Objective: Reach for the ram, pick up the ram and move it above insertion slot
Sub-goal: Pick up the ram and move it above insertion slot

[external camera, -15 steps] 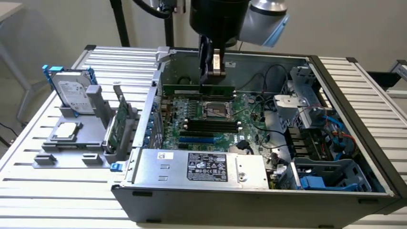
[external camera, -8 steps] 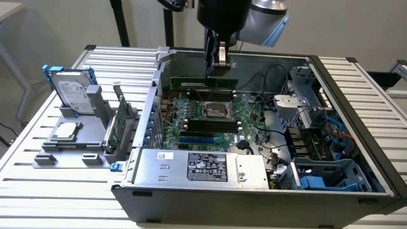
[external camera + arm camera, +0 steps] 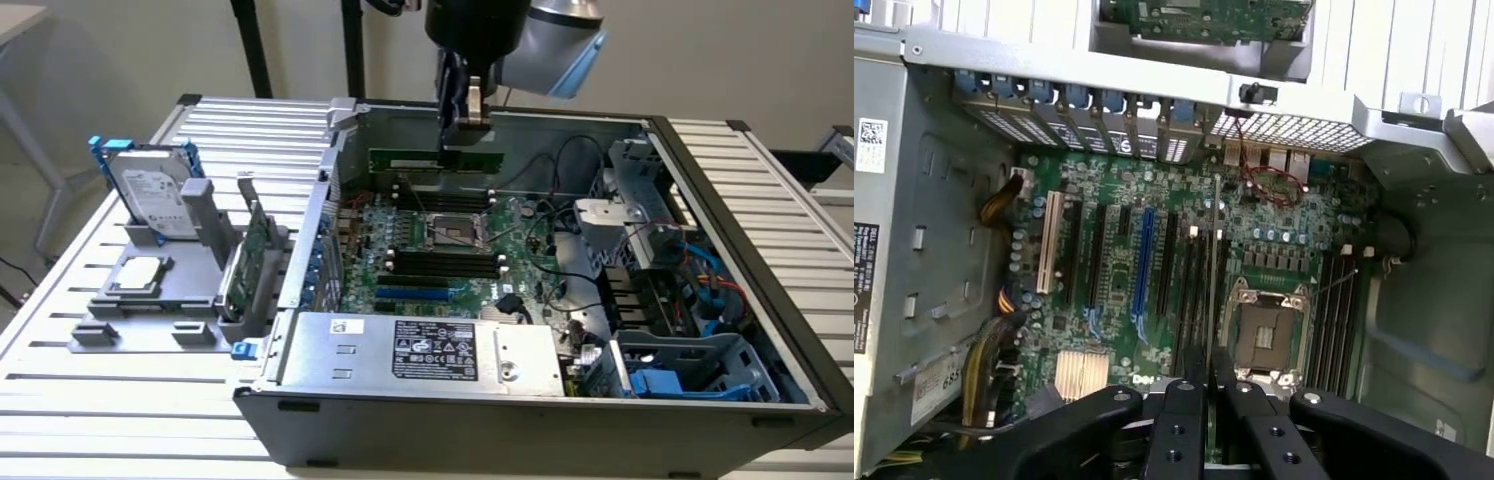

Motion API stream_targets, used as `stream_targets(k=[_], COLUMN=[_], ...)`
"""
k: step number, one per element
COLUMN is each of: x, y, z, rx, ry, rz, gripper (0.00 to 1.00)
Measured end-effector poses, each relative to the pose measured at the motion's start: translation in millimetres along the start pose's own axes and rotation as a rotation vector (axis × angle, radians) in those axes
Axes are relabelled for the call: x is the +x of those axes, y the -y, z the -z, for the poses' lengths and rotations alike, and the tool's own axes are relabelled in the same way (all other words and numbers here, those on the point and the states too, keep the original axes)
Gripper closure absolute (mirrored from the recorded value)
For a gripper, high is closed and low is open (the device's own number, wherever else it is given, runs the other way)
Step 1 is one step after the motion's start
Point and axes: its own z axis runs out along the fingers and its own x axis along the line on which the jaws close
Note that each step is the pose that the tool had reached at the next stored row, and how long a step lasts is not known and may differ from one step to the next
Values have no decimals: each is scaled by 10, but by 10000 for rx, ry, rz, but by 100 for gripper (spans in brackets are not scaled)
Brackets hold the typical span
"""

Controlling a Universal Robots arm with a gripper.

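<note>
My gripper (image 3: 458,122) hangs over the open computer case (image 3: 747,240), shut on the ram (image 3: 430,160), a long thin green stick held level and on edge. The stick hovers above the far bank of black memory slots (image 3: 424,186) beside the processor socket (image 3: 447,230). In the wrist view the ram (image 3: 1211,270) appears edge-on as a thin line running away from my fingertips (image 3: 1182,400), over the dark slots (image 3: 1192,290) next to the socket (image 3: 1264,335). My gripper (image 3: 1208,385) grips it between both black fingers.
On the exterior view's left a grey holder (image 3: 160,300) carries a hard drive (image 3: 150,195), a processor chip (image 3: 140,275) and an upright green expansion card (image 3: 254,255). Inside the case are the power supply (image 3: 414,350), cables (image 3: 574,220) and a blue drive cage (image 3: 681,375).
</note>
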Motion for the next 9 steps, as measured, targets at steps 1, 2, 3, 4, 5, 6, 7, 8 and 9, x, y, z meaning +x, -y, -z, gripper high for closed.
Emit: stream_targets(k=[1,2,3,4,5,6,7,8,9], x=[-18,-32,-43,-50,-55,-57,-58,-59,-59], y=[13,26,39,51,64,77,87,97,105], z=[-7,-13,-18,-24,-28,-33,-38,-43,-48], rx=[0,1,2,4,4,9,12,17,21], ry=[1,1,1,4,3,8,10,15,20], rz=[-5,-14,-30,-53,-82,-129,-184,-244,-308], gripper=[86,86,86,86,86,86,86,86,86])
